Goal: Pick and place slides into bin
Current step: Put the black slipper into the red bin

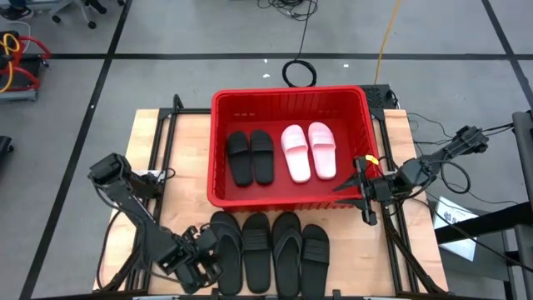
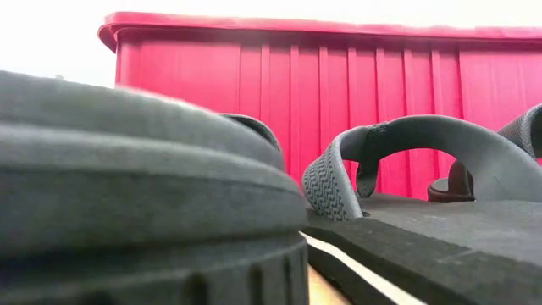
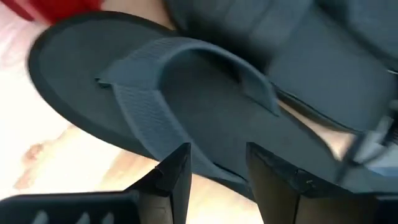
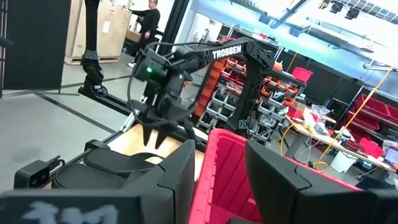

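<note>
**Four sandals in the basket, four still to be picked up**

In the high view, a red basket (image 1: 218, 150) is seen in the middle of the frame. Two black sandals (image 1: 251, 157) and two pink sandals (image 1: 308, 151) are already laid flat inside it. Four more black sandals (image 1: 268, 250) are lined up on the table (image 1: 146, 142) along the bottom of the frame, just below the basket.

The left gripper (image 1: 202, 258) is held low at the bottom left, right beside the leftmost sandal (image 1: 225, 248) of the row. In the left wrist view its fingers (image 3: 176, 177) are open, with a gap between them, and nothing is held. The flip-flop lies just past the tips.

The right gripper (image 1: 364, 185) is parked at the basket's right wall, in the middle right of the frame. Its fingers are spread and empty.

The step in hand looks like a reach for the next sandal. Next, the sole edge probably has to be taken between the open fingers, pinched, lifted and carried up over the rim.
</note>
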